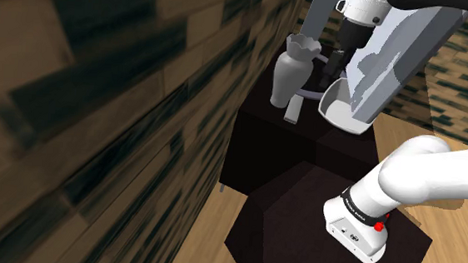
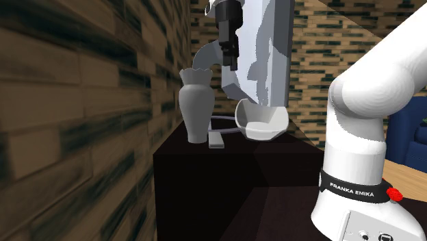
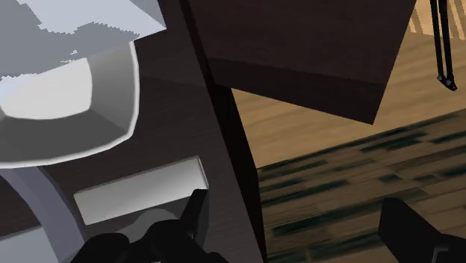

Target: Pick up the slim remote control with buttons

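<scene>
— On the dark table, where's the remote?
— Flat beside the vase, below the gripper, just outside one finger.
— Its grip?
— Fingers spread wide, holding nothing.

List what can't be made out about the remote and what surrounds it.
Remote buttons: the top reads plain grey in the wrist view and is too small in the shoulder view.
Remote's top: second exterior view, seen nearly edge-on.
Bowl: cut off by the wrist view's edge, partly covered by the tall grey object.
</scene>
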`<state>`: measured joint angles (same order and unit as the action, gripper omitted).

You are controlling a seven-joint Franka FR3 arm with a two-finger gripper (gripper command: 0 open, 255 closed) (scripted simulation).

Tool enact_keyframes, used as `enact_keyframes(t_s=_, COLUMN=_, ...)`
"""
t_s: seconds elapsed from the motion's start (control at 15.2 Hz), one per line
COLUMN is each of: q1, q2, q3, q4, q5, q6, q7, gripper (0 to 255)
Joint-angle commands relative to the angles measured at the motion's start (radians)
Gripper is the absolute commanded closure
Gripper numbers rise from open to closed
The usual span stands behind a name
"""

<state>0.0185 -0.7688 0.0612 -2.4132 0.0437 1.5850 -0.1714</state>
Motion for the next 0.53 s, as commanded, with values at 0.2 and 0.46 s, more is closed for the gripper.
enact_keyframes(t_s=0.2, q1=-0.048, q2=0.054, q3=0.019, q4=-0.048, q5=0.008, q6=0.112, q7=0.109, gripper=0)
enact_keyframes(t_s=0.46, q1=-0.114, q2=0.141, q3=0.040, q4=-0.098, q5=0.013, q6=0.262, q7=0.252, gripper=0)
